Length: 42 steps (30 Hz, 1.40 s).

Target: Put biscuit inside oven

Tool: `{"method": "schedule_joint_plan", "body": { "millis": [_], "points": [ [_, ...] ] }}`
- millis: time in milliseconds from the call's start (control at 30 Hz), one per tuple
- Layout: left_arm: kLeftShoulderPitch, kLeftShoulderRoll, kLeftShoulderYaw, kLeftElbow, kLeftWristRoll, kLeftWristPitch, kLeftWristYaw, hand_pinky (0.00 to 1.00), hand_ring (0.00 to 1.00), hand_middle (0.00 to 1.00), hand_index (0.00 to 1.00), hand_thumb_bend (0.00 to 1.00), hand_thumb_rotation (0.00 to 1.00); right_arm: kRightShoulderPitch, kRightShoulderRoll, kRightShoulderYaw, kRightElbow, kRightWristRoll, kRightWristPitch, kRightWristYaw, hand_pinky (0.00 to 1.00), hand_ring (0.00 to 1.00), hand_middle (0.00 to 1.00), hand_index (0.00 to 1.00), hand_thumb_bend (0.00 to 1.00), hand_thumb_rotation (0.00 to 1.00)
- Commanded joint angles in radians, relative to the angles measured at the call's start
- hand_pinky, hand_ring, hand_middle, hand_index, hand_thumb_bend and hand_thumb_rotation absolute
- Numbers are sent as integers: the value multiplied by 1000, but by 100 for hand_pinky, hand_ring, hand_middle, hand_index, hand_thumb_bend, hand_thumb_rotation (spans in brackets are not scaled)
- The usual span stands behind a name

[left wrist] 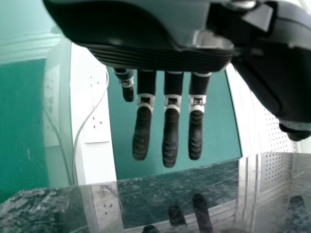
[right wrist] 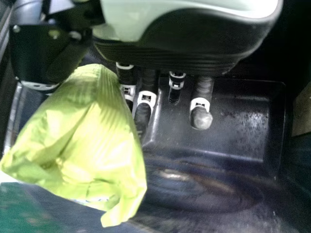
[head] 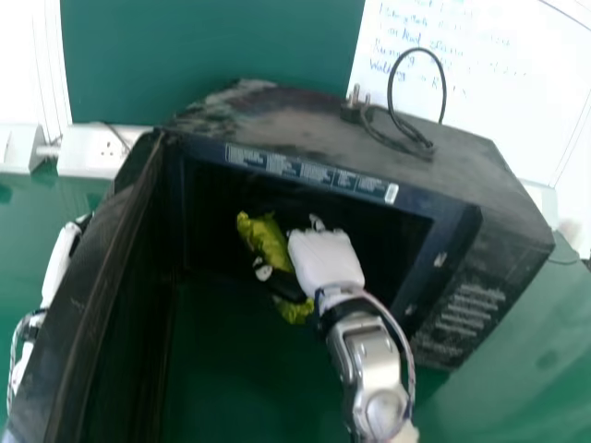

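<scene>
So the robot's right hand (head: pixel 325 257) has the yellow-green biscuit packet (head: pixel 263 238) pinched between thumb and fingers, right in the mouth of the microwave oven (head: pixel 388 138), door (head: pixel 111 240) swung open. Left hand (head: pixel 61 263) is just hanging out past that door, fingers straight and wide open. Writing-wise there's a printed label strip (head: pixel 309 173) above the opening, plus marker scrawl on the whiteboard (head: pixel 517 101) behind.
</scene>
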Motion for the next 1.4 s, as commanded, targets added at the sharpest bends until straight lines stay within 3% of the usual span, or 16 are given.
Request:
{"method": "schedule_joint_plan", "body": {
  "millis": [0,333,667,933,1200,1367],
  "points": [
    [12,-4,1,-4,-7,1,-3,26,31,38,48,52,7,-54,-22,10,67,31,-5,-80,7,14,24,49,52,12],
    [18,-4,-1,-20,-9,6,-5,25,30,38,48,51,6,-199,-92,61,369,145,-42,-361,7,13,23,48,52,12],
    [22,-4,-2,-29,0,9,4,25,30,38,48,52,7,-313,-133,135,575,188,-42,-501,6,13,23,49,52,12],
    [23,-5,-2,-34,-4,14,3,26,30,38,48,52,7,-399,-155,202,736,219,-80,-605,11,18,28,49,52,13],
    [24,-3,0,-31,-10,11,-3,25,30,38,48,52,7,-415,-169,231,784,271,-92,-650,14,22,32,49,52,12],
    [28,-4,-3,-52,1,27,7,25,30,38,48,51,7,-395,-177,221,716,311,-59,-581,15,24,33,49,52,14]
  ]
}}
